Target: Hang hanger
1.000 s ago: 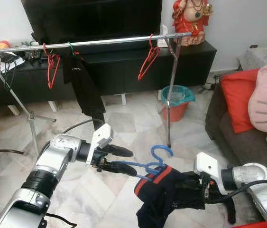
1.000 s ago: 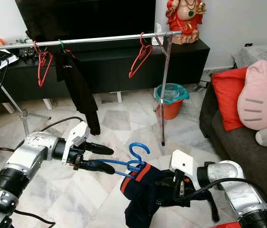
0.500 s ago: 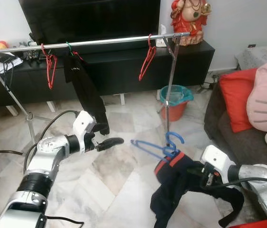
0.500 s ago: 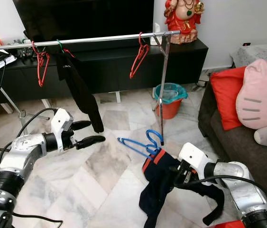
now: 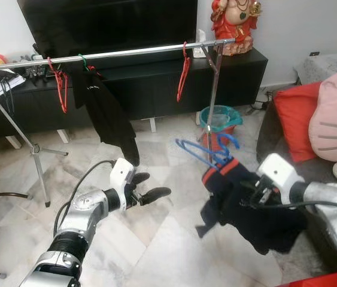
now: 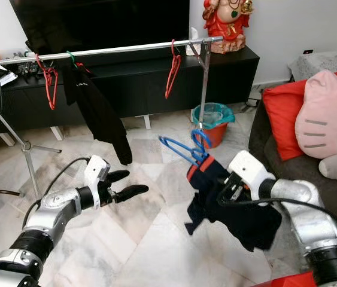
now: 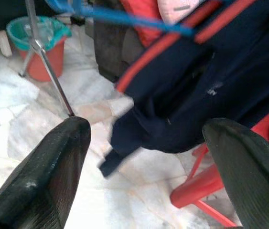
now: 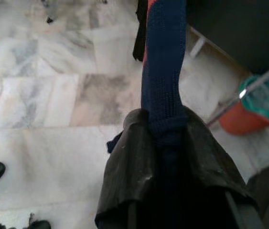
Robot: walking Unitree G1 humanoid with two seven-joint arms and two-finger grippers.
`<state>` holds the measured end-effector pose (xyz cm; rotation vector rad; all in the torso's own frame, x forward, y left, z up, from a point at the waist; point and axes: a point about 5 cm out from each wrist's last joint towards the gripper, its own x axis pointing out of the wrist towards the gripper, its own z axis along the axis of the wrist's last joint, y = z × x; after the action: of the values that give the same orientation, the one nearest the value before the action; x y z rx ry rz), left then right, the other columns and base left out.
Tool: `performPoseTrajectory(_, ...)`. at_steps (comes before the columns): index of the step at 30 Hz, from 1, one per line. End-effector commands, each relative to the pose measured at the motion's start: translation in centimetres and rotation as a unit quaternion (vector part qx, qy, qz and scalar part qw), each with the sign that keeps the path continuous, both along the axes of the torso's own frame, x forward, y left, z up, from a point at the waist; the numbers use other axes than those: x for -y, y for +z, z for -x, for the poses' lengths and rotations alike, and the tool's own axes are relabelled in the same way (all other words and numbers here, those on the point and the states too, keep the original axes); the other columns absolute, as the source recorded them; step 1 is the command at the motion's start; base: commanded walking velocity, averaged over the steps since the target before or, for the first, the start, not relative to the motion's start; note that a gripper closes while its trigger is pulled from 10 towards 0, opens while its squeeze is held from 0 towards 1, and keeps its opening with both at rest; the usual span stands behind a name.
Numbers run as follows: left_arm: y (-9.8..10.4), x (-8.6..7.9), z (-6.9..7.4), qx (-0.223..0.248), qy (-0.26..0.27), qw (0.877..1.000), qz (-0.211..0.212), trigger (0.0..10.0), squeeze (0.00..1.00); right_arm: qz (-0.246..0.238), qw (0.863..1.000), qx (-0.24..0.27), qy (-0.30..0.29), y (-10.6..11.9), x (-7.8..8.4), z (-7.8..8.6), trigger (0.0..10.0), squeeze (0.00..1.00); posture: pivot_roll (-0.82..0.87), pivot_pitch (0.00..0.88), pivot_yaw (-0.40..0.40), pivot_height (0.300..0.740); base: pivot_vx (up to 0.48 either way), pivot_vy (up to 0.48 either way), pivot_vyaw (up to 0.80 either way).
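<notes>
Out on the robot's right, the right claw (image 5: 258, 192) is clamped on the dark navy garment (image 5: 240, 203), fingers pinched together on its shoulder, as the right wrist view shows with the cloth bunched between the black fingers (image 8: 139, 176). That grip makes sense: the garment rides on the blue hanger (image 5: 207, 152), so holding the shoulder carries the hanger along, its hook poking up and free to catch a bar. Hanger and garment are up in the air, well off the marble floor (image 5: 156, 239), just in front of the rack's upright post (image 5: 214, 107) and below the metal rail (image 5: 126, 54).

Over to the left claw (image 5: 147, 188): fingers spread wide apart, holding nothing, touching nothing, hanging low above the floor and aimed toward the garment. The left wrist view has both black fingertips (image 7: 53, 167) framing the navy cloth and the blue hanger arm with clear air between.

Up on the rail, a red hanger (image 5: 182, 75) sits near the post, a black garment (image 5: 105, 110) hangs further along, and another red hanger (image 5: 58, 84) beyond that. My read: the lift is underway, the hook not yet on the rail; the open stretch between red hanger and black garment looks the likely spot. The teal-lined bin (image 5: 219, 122) stands behind the post.
</notes>
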<state>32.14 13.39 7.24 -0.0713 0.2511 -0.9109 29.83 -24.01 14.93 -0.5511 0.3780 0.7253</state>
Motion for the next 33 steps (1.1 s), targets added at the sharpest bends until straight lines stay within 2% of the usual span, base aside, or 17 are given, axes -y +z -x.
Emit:
performPoseTrajectory(1, 0.0, 0.4, 0.0, 0.001, -0.020, 1.000, -0.009, 10.0, 0.00, -0.010, 0.999, 0.030, 0.035, 2.1, -0.7, -0.2, 0.0, 0.00, -0.29, 0.000, 0.098, 0.740, 0.000, 0.000, 0.00)
performPoseTrajectory(4, -0.1, 1.0, 0.2, -0.016, -0.052, 0.998, 0.010, 10.0, 0.02, -0.001, 0.998, 0.027, 0.051, 2.5, -0.7, -0.3, 0.0, 0.00, -0.29, 0.000, 0.108, 0.740, 0.000, 0.000, 0.00)
performPoseTrajectory(5, -0.1, 1.2, 0.3, -0.020, -0.064, 0.998, 0.014, 10.0, 1.00, 0.004, 0.998, 0.026, 0.057, 2.7, -0.6, -0.3, 0.0, 0.00, -0.29, 0.000, 0.108, 0.740, 0.000, 0.000, 0.00)
performPoseTrajectory(8, 0.1, 1.8, 0.8, -0.034, -0.122, 0.991, 0.033, 10.0, 1.00, 0.012, 0.996, 0.027, 0.086, 4.1, -0.4, -0.4, 0.0, 0.00, -0.30, 0.000, 0.125, 0.740, 0.000, 0.000, 0.00)
performPoseTrajectory(13, 0.3, 2.0, 0.8, -0.023, -0.138, 0.990, 0.029, 10.0, 1.00, 0.008, 0.991, 0.027, 0.133, 5.2, -0.7, 0.1, 0.0, 0.00, -0.30, 0.000, 0.135, 0.740, 0.000, 0.000, 0.00)
performPoseTrajectory(14, 0.4, 2.0, 0.7, -0.015, -0.144, 0.989, 0.022, 10.0, 1.00, 0.000, 0.987, 0.028, 0.157, 5.7, -0.9, 0.5, 0.0, 0.00, -0.31, 0.000, 0.138, 0.740, 0.000, 0.000, 0.00)
performPoseTrajectory(18, 0.3, 2.1, 1.0, -0.005, -0.171, 0.985, 0.007, 10.0, 1.00, -0.022, 0.982, 0.024, 0.185, 6.4, -0.8, 0.9, 0.0, 0.00, -0.31, 0.000, 0.144, 0.740, 0.000, 0.000, 0.00)
performPoseTrajectory(23, 0.2, 2.1, 0.7, 0.016, -0.164, 0.986, -0.036, 10.0, 1.00, -0.038, 0.976, 0.014, 0.214, 7.0, -0.8, 1.5, 0.0, 0.00, -0.31, 0.000, 0.150, 0.740, 0.000, 0.000, 0.00)
performPoseTrajectory(28, 0.2, 2.1, 0.3, 0.040, -0.138, 0.988, -0.051, 10.0, 1.00, -0.039, 0.974, 0.001, 0.225, 7.0, -0.6, 1.8, 0.0, 0.00, -0.31, 0.000, 0.150, 0.740, 0.000, 0.000, 0.00)
performPoseTrajectory(29, 0.3, 2.0, 0.2, 0.050, -0.128, 0.989, -0.057, 10.0, 0.83, -0.037, 0.974, 0.000, 0.225, 7.0, -0.5, 1.8, 0.0, 0.00, -0.31, 0.000, 0.150, 0.740, 0.000, 0.000, 0.00)
performPoseTrajectory(30, 0.3, 2.0, 0.1, 0.057, -0.122, 0.989, -0.061, 10.0, 0.83, -0.036, 0.973, -0.001, 0.226, 7.0, -0.5, 1.9, 0.0, 0.00, -0.31, 0.000, 0.149, 0.740, 0.000, 0.000, 0.00)
performPoseTrajectory(31, 0.3, 2.0, 0.1, 0.061, -0.117, 0.989, -0.065, 10.0, 0.00, -0.036, 0.973, -0.002, 0.227, 7.0, -0.4, 1.9, 0.0, 0.00, -0.31, 0.000, 0.149, 0.740, 0.000, 0.000, 0.00)
performPoseTrajectory(33, 0.3, 1.8, -0.2, 0.083, -0.083, 0.990, -0.082, 10.0, 0.00, -0.034, 0.971, -0.007, 0.235, 7.4, -0.3, 2.1, 0.0, 0.00, -0.31, 0.000, 0.149, 0.740, 0.000, 0.000, 0.00)
